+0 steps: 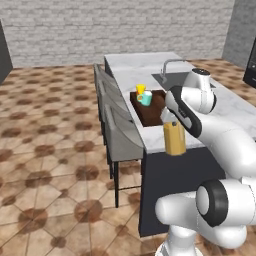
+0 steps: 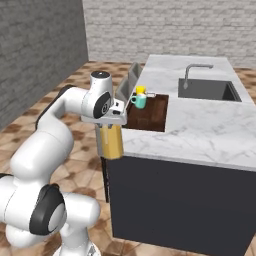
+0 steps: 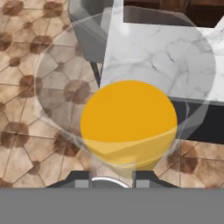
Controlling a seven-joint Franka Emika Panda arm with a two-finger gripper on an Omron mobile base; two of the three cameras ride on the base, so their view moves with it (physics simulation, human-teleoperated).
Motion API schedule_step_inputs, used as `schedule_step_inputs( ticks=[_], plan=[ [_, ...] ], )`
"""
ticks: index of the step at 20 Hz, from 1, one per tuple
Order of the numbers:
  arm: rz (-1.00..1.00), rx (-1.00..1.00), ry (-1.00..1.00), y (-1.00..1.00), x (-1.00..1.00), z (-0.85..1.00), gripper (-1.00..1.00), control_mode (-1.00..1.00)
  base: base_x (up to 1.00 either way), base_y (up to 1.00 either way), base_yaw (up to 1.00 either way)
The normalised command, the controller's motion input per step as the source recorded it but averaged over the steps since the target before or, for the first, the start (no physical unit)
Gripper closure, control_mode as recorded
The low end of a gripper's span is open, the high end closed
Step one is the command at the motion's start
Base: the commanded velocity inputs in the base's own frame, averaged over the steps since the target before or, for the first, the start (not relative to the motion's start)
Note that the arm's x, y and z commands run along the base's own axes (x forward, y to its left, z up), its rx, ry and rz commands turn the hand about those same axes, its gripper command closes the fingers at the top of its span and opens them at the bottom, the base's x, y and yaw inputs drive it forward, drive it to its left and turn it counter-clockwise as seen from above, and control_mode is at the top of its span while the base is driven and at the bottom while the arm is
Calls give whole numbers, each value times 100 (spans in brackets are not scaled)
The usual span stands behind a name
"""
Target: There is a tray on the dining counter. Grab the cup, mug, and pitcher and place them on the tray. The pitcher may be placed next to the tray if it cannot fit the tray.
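Over the counter's edge point(image 1: 150, 142), the gripper point(image 2: 109, 124) clamps the pitcher point(image 1: 174, 138).
Half over floor; a slip drops it, a swing hits mug point(image 1: 145, 98) and cup point(image 1: 140, 89) on the tray point(image 1: 155, 111).

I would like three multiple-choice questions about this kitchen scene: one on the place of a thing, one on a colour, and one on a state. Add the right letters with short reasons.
1. Where do the yellow cup and the mug stand?
A. On the tray
B. In the sink
C. On the floor

2. What colour does the pitcher look?
A. Blue
B. Amber-orange
C. Green

3. What is the state of the gripper?
A. Open above the sink
B. Shut on the mug
C. Shut on the pitcher

Answers:
1. A: both stand together at the far end of the dark brown tray on the counter.
2. B: its body looks amber-orange in both base views.
3. C: the pitcher hangs from the gripper at the counter's near edge, short of the tray.
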Motion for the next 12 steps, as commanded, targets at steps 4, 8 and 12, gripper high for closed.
schedule_step_inputs(
  ticks=[4, 8, 12],
  plan=[
    [0, 0, 0, 0, 0, 0, 100, 100, 34, -22, 0],
    [0, 0, 0, 0, 0, 0, 100, 100, 44, -25, 0],
    [0, 0, 0, 0, 0, 0, 100, 100, 39, -26, 0]
  ],
)
